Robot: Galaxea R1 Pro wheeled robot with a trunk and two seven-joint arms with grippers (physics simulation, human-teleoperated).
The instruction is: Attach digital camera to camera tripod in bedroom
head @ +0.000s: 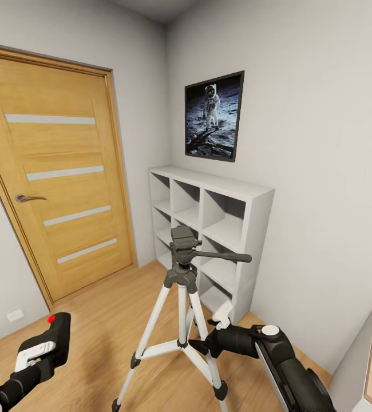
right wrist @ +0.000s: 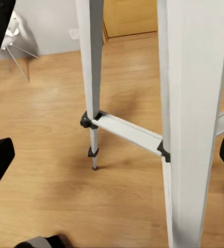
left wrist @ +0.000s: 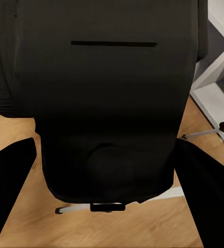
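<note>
left gripper point(head: 40, 349) jaws clenched on small matte-black digital camera point(head: 57, 337) | tall silver-legged camera tripod point(head: 181, 297) mid wood floor | right gripper point(head: 217, 335) jaws released beside leg | advice: lift camera level above black head, lower squarely

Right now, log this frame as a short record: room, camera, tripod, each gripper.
room: bedroom, oak door, white shelf, astronaut picture
camera: held by left gripper, low and left of tripod, not mounted
tripod: standing on wood floor, head bare
right gripper: open, beside a tripod leg
</note>
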